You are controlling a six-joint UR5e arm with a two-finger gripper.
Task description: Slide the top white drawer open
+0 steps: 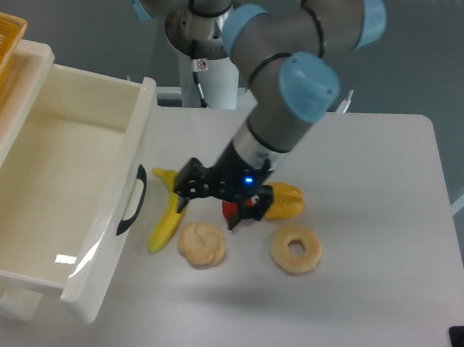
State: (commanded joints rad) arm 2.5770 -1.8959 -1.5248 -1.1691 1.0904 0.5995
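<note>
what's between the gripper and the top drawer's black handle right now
In the camera view the banana lies between the gripper and the black handle of the top white drawer, with bare table on either side of it.

Looks like a robotics lab setup to me: an industrial robot arm (289,106) with blue joint caps over a plain white tabletop (375,193), toy plastic food like a banana (164,224) and a donut (295,249) laid out as props, bare grey-blue floor (434,53) behind
</note>
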